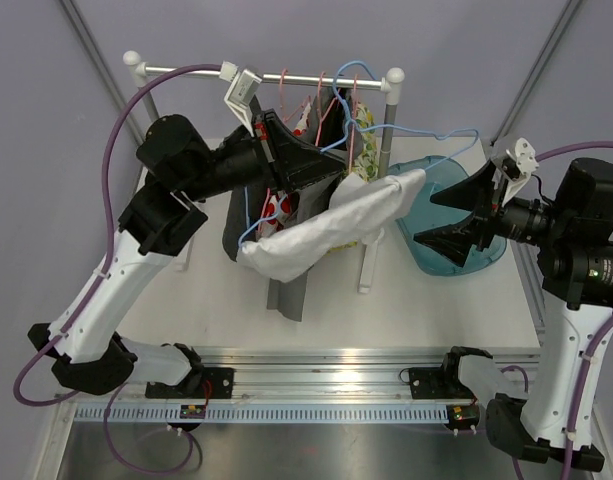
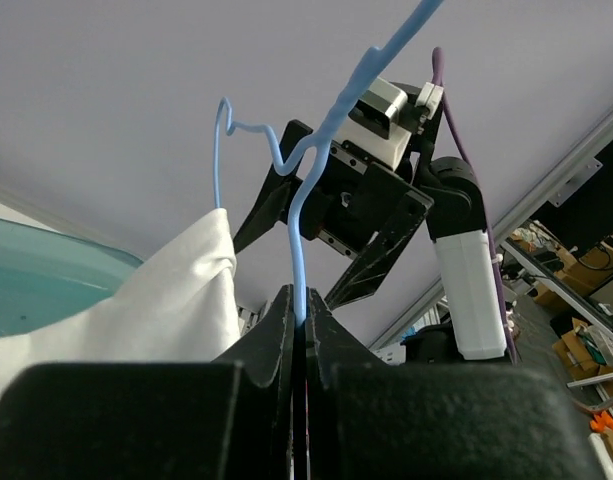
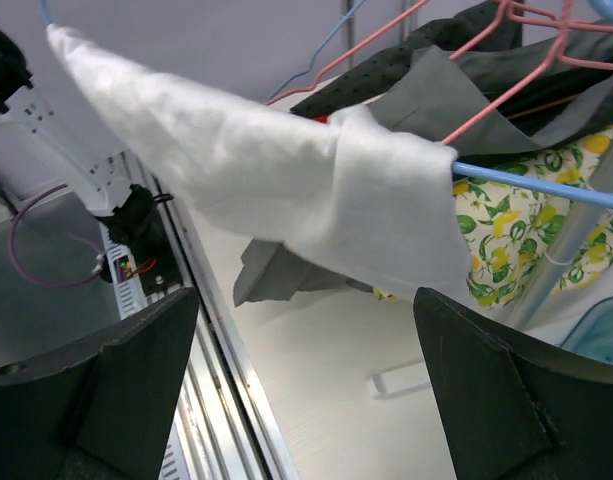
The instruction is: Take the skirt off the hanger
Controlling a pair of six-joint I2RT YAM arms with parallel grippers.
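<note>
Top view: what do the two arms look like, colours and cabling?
Left arm and right arm alike: white links, black joints, black wedge-shaped fingers. A purple cable trails along each; a pale block sits at each wrist.

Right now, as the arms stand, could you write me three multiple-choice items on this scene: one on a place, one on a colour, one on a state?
1. The skirt hangs
A. from the right gripper
B. on the blue hanger
C. from the left gripper

2. The skirt is
A. white
B. red
C. black

3. The right gripper is
A. shut on the skirt
B. shut on the blue hanger
C. open

Answers:
1. B, the cloth drapes over the blue hanger's bar.
2. A, the cloth is plain white in every view.
3. C, its fingers stand wide apart beside the skirt.
</note>
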